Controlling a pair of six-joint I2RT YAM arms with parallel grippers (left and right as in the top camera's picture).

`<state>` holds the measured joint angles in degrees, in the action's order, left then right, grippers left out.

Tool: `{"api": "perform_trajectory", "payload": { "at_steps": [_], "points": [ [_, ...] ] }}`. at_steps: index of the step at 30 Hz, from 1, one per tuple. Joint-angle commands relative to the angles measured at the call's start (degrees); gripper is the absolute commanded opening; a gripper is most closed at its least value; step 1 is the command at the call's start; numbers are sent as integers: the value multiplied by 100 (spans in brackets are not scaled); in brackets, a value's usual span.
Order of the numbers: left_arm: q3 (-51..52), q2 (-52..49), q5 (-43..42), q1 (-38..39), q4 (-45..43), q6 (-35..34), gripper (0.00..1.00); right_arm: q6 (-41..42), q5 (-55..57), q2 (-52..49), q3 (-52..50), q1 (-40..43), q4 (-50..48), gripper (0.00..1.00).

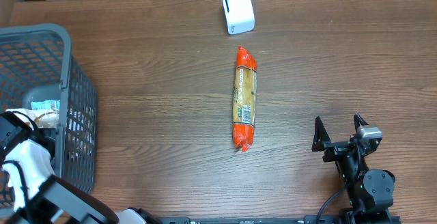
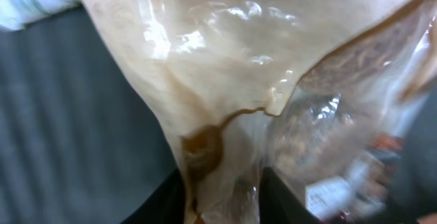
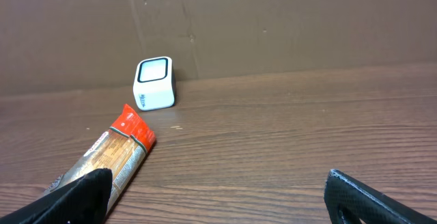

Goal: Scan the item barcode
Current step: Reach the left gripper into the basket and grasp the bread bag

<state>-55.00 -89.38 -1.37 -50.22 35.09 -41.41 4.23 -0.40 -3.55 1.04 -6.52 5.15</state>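
My left gripper (image 2: 222,198) is down inside the grey basket (image 1: 61,67). Its fingers stand a little apart, open, with the film of a clear tan bag (image 2: 225,80) filling the gap between them. A white label (image 2: 329,195) shows low on that bag, blurred. In the overhead view only the left arm (image 1: 27,164) shows over the basket. A long packet with orange ends (image 1: 245,98) lies on the table's middle, a white label near its front end. The white scanner (image 1: 237,10) stands behind it. My right gripper (image 1: 339,134) rests open and empty at the front right.
The basket also holds a packet with a blue-and-white label (image 1: 45,106). From the right wrist, the long packet (image 3: 116,152) lies beside my left finger and the scanner (image 3: 154,82) stands near a brown cardboard wall (image 3: 273,26).
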Motion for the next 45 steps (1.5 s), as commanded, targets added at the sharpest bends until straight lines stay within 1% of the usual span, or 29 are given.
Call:
{"api": "perform_trajectory", "payload": {
  "at_steps": [1,5,8,10,11,13,16,17,20,24,29,31,33,35,40,45],
  "points": [
    [-22,-293,26,44,-179,186,33,-39,52,2,-55,-37,-31,100],
    [-22,-535,24,61,-490,352,41,-37,52,2,-55,-39,-31,100],
    [-22,-654,26,79,-610,531,50,-39,52,2,-55,-39,-31,100],
    [-22,-702,28,76,-634,546,60,-39,52,2,-55,-39,-31,100],
    [-22,-728,28,76,-638,549,67,-39,52,2,-55,-37,-31,100],
    [-22,-774,28,76,-640,597,83,-39,52,2,-55,-37,-33,100],
    [-22,-866,2,79,-697,944,96,-39,52,2,-55,-37,-31,100],
    [-22,-894,-35,79,-734,1062,97,-39,52,2,-55,-39,-31,100],
    [-22,-925,-282,79,-911,1329,97,-39,52,2,-55,-37,-31,100],
    [-22,-914,-640,79,-1154,1604,95,-37,52,2,-55,-37,-31,100],
    [-22,-914,-754,79,-1421,1620,94,-39,52,2,-55,-37,-33,100],
    [-22,-907,-940,79,-1528,1646,93,-37,52,2,-55,-39,-31,100],
    [-24,-896,-1292,79,-1665,1825,87,-39,52,2,-55,-37,-31,100],
    [-24,-859,-1447,81,-1746,1856,86,-39,52,2,-55,-37,-31,100],
    [-24,-599,-1475,79,-1961,1967,86,-39,52,2,-55,-37,-33,100],
    [-24,-424,-1504,83,-2450,2087,94,-39,52,2,-55,-39,-31,100]
  ]
}}
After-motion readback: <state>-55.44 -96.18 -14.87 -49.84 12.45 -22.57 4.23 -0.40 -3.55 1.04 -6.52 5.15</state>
